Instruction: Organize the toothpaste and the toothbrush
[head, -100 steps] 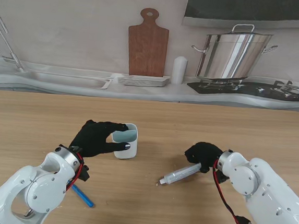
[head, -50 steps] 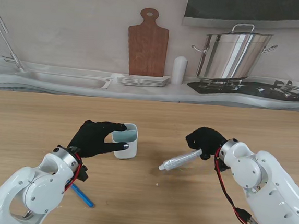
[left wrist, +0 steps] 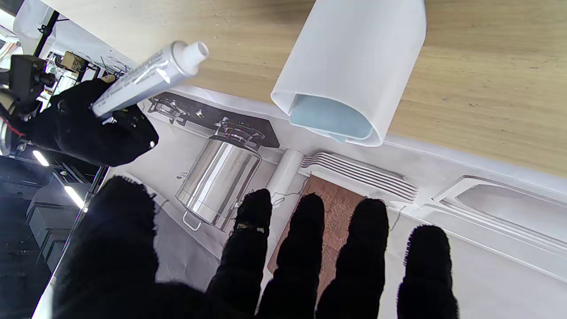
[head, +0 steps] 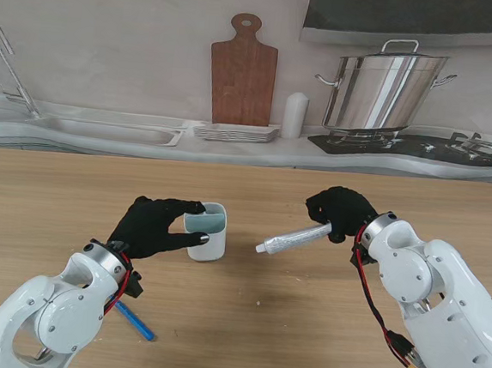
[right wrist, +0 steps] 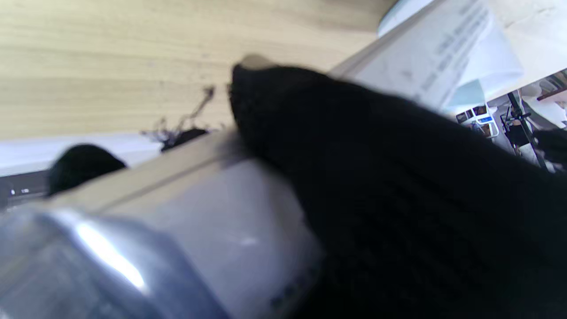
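A white cup [head: 206, 232] with a pale blue inside stands upright on the wooden table [head: 56, 185]; the left wrist view shows it too [left wrist: 354, 66]. My left hand [head: 154, 227] sits by the cup's left side, fingers [left wrist: 305, 248] spread, and no contact shows in the wrist view. My right hand [head: 340, 214] is shut on a silver toothpaste tube [head: 291, 238], held off the table with its cap pointing toward the cup. The tube [left wrist: 146, 77] and right hand [left wrist: 84, 128] show from the left wrist. Up close the tube [right wrist: 177, 221] fills the right wrist view. A blue toothbrush [head: 136, 322] lies beside my left forearm.
A printed kitchen backdrop runs along the table's far edge, with a cutting board [head: 243, 72], a steel pot [head: 388, 89] and a sink [head: 104, 129]. Red and black cables [head: 372, 320] hang off my right forearm.
My right hand has lifted the toothpaste tube off the table and carried it left and farther from me, toward the cup. The left hand and cup have hardly moved.
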Controlling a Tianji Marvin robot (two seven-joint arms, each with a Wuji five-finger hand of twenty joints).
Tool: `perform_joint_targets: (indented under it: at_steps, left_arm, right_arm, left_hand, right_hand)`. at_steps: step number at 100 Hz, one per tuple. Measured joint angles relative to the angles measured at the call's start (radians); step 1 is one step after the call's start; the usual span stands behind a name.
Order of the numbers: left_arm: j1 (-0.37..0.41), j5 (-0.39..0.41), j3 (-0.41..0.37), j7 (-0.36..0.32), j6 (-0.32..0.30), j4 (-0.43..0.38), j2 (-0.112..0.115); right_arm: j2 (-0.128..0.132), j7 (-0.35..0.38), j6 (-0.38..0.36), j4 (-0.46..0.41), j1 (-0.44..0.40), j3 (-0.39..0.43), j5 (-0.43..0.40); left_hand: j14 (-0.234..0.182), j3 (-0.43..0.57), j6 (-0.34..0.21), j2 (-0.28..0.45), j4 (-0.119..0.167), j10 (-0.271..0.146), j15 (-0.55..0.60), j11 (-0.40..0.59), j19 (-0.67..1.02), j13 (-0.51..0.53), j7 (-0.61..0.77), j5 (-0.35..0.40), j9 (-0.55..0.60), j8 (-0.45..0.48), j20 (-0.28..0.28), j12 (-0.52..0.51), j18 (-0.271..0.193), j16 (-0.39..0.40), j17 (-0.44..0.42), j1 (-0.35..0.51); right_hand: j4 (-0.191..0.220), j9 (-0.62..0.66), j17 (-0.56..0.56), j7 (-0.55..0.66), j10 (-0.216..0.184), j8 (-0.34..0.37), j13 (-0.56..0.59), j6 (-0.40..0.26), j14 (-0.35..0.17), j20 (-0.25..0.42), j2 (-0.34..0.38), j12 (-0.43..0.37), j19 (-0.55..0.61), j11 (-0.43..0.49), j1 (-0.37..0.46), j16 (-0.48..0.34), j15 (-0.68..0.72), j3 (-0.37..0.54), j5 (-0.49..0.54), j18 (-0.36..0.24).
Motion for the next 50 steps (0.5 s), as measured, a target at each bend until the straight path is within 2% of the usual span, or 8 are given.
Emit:
perform_joint_targets:
  at_steps: [22, 36, 40, 50]
  left_arm:
    - [-0.002, 0.001, 0.000, 0.029, 0.000, 0.003, -0.004]
    - [-0.002, 0.002, -0.008, 0.045, 0.001, 0.008, -0.008]
    - [-0.001, 0.003, -0.012, 0.052, 0.002, 0.009, -0.009]
    - [0.000, 0.004, -0.019, 0.090, 0.001, 0.017, -0.014]
  right_arm:
    - [-0.005, -0.030, 0.008, -0.058, 0.013, -0.002, -0.001]
    - [-0.006, -0.041, 0.020, -0.083, 0.048, -0.043, 0.013]
    - [-0.006, -0.048, 0.031, -0.087, 0.060, -0.063, 0.016]
    - [-0.010, -0.070, 0.063, -0.093, 0.090, -0.112, 0.028]
  left_hand:
    - [0.000, 0.000, 0.000, 0.000, 0.000, 0.000, 0.000, 0.000, 0.006, 0.000, 0.002, 0.000, 0.000, 0.004, 0.000, 0.000, 0.000, 0.000, 0.007, 0.000]
    - [0.000, 0.000, -0.001, 0.000, 0.000, 0.000, 0.000, 0.000, 0.008, -0.011, 0.002, 0.000, -0.004, 0.007, 0.000, 0.000, 0.000, 0.000, 0.007, 0.000]
    - [0.000, 0.000, -0.001, 0.000, 0.000, 0.000, -0.001, 0.000, 0.008, -0.024, 0.001, 0.000, -0.005, 0.007, 0.000, 0.000, 0.000, 0.000, 0.007, 0.000]
    - [0.000, 0.000, -0.001, 0.000, 0.000, 0.000, -0.001, 0.000, 0.008, -0.041, 0.002, -0.001, -0.021, 0.008, 0.000, 0.000, 0.000, -0.001, 0.007, 0.000]
  right_hand:
    - [-0.013, -0.012, 0.000, -0.002, 0.001, 0.006, 0.000, -0.004, 0.000, 0.001, 0.010, 0.000, 0.004, 0.000, 0.000, 0.000, 0.001, 0.000, -0.022, -0.014]
    - [-0.014, -0.013, 0.000, -0.003, 0.001, 0.006, 0.000, -0.014, 0.000, 0.002, 0.012, -0.003, 0.004, 0.000, 0.000, 0.000, 0.001, 0.000, -0.026, -0.026]
    - [-0.046, -0.020, 0.000, -0.004, 0.001, -0.003, 0.000, -0.015, 0.000, 0.003, 0.022, -0.005, 0.004, 0.000, 0.000, 0.000, 0.001, 0.000, -0.046, -0.030]
    - [-0.087, -0.032, 0.003, -0.006, 0.002, -0.060, 0.000, -0.015, 0.000, 0.053, 0.032, -0.015, 0.004, -0.001, 0.000, 0.000, 0.001, 0.000, -0.064, -0.052]
